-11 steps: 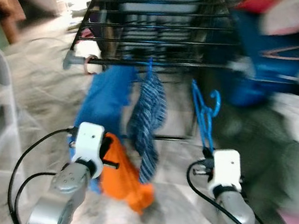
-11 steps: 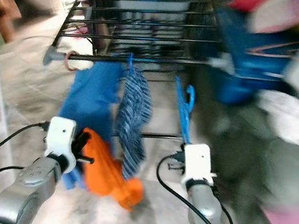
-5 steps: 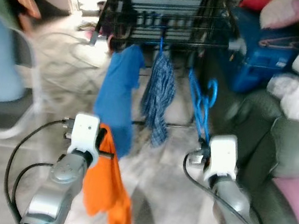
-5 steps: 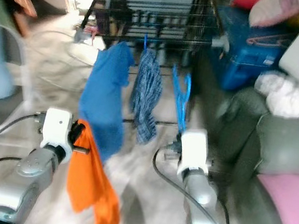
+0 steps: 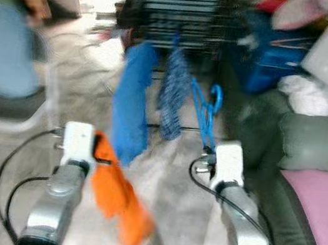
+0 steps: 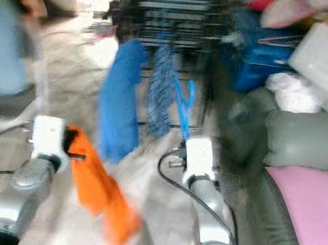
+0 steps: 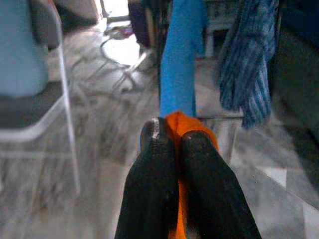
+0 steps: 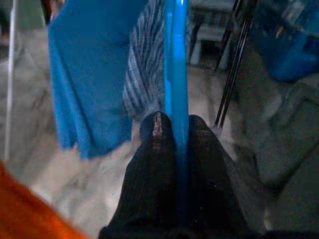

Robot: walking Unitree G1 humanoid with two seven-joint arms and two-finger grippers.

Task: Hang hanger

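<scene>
Hanging ahead from a black drying rack (image 5: pixel 172 3), a blue garment (image 5: pixel 131 107) and a striped cloth (image 5: pixel 171 98) crowd its near edge. A grey sofa (image 5: pixel 319 143) stands right. The right pincer (image 8: pixel 174 134) is clamped on the thin bright-blue hanger (image 5: pixel 206 111), upright below the rack. The left pincer (image 7: pixel 172 142) pinches orange cloth (image 5: pixel 116 193).

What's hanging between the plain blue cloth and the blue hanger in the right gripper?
A blue striped cloth hangs between the plain blue cloth and the blue hanger held by the right gripper, seen in the left eye view.
</scene>
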